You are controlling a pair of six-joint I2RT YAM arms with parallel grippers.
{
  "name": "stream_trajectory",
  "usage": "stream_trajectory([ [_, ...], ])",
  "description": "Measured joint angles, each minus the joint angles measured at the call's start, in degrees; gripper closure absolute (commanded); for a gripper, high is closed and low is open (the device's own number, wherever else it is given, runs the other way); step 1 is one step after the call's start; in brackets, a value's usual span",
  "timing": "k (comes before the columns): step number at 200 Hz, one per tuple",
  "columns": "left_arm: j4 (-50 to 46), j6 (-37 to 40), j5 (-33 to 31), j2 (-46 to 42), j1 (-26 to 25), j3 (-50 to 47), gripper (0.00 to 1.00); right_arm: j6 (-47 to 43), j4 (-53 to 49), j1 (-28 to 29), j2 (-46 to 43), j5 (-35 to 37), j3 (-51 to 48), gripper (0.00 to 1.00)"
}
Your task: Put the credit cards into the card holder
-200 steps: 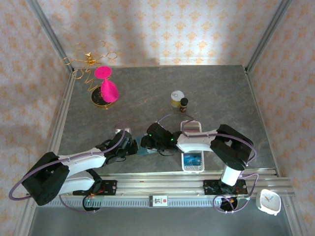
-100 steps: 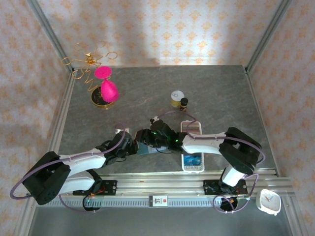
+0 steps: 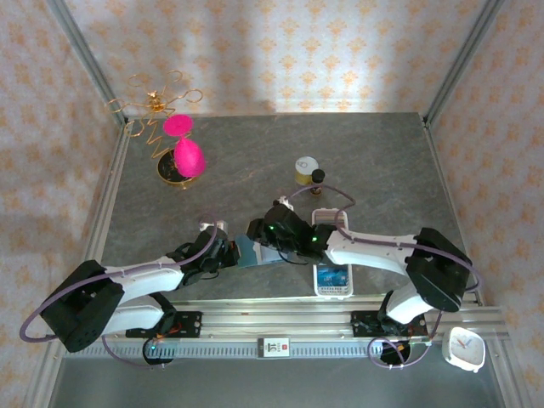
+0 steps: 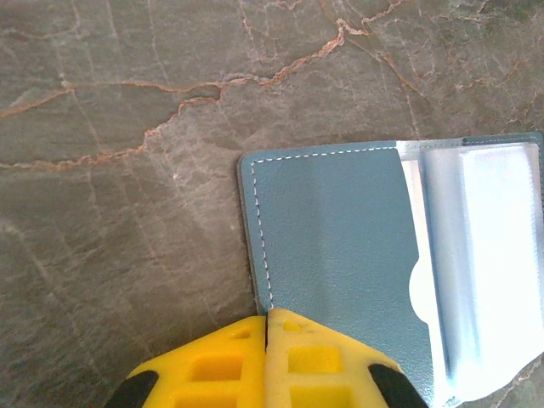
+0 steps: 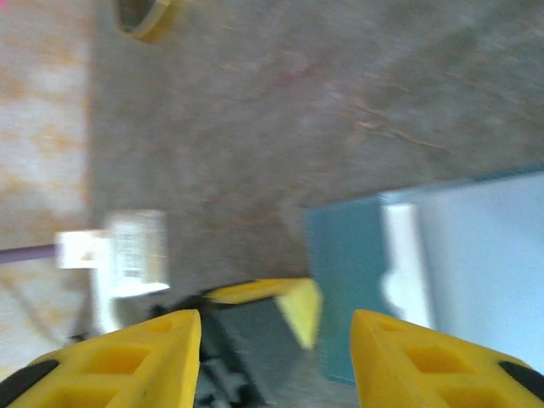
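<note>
Your left claw [image 4: 266,331], pressed together, pins the open card holder [image 4: 331,246] at its corner (likely steadying it); your right claw [image 5: 276,348] hovers spread, empty.

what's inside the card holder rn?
The card holder lies open: teal pocket with a thumb notch, then clear sleeves washed out by glare. No card edge visible; whether one sits in the pocket or sleeves can't be told. The left tool covers its near corner.
</note>
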Motion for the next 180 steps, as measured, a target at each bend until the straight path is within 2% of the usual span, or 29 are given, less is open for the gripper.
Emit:
stream_trajectory([
  [76, 0.0, 0.0, 0.0, 0.0, 0.0, 0.0, 0.97, 0.2, -11.0, 0.3, 7.2, 3.1, -0.9, 0.51],
  [147, 0.0, 0.0, 0.0, 0.0, 0.0, 0.0, 0.97, 0.1, -11.6, 1.0, 9.6, 4.5, 1.5, 0.51],
  [180, 0.0, 0.0, 0.0, 0.0, 0.0, 0.0, 0.97, 0.2, -7.6, 1.1, 10.1, 2.1, 1.4, 0.50],
])
